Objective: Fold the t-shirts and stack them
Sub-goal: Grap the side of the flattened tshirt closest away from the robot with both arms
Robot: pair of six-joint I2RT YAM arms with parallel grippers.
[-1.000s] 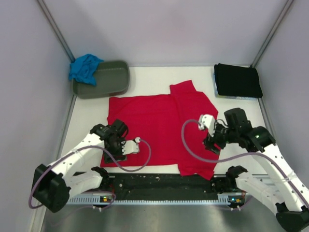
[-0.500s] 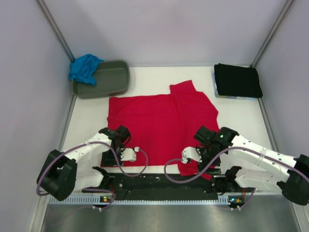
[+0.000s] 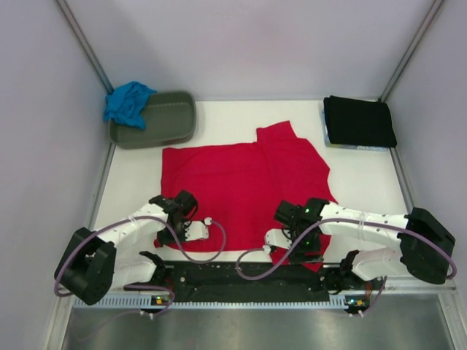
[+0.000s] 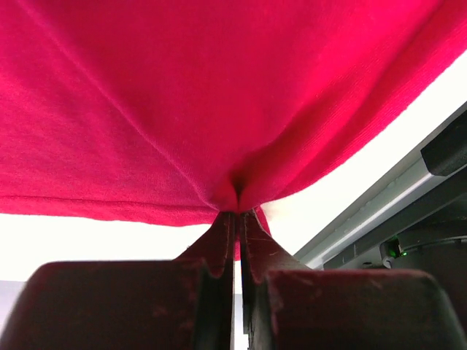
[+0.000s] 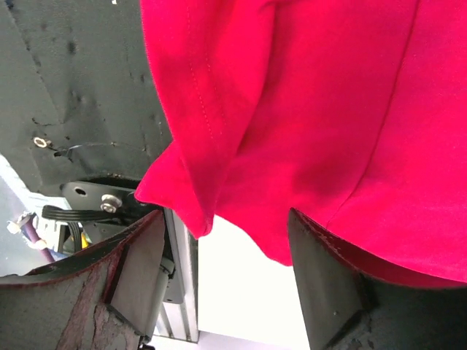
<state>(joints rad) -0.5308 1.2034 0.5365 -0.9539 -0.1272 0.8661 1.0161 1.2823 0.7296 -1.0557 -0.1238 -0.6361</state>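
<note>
The red t-shirt (image 3: 241,182) lies spread on the white table, its right side folded inward. My left gripper (image 3: 169,232) is at the shirt's near-left hem. In the left wrist view it (image 4: 237,211) is shut on a pinch of the red t-shirt (image 4: 219,95). My right gripper (image 3: 295,244) is low at the near-right corner. It (image 5: 225,219) stands open, with the hem of the red t-shirt (image 5: 328,109) hanging between the jaws. A folded black t-shirt (image 3: 359,122) lies at the back right. A turquoise t-shirt (image 3: 128,102) is bunched on the tub's left end.
A grey-green oval tub (image 3: 164,120) stands at the back left. The black base rail (image 3: 241,275) runs along the near edge, just below the shirt's hem. Pale walls and slanted metal posts (image 3: 84,44) close in the sides.
My left gripper has shut on the near-left hem. My right arm has swung down and toward the near edge from mid-right of the shirt to its near-right corner, jaws still open.
</note>
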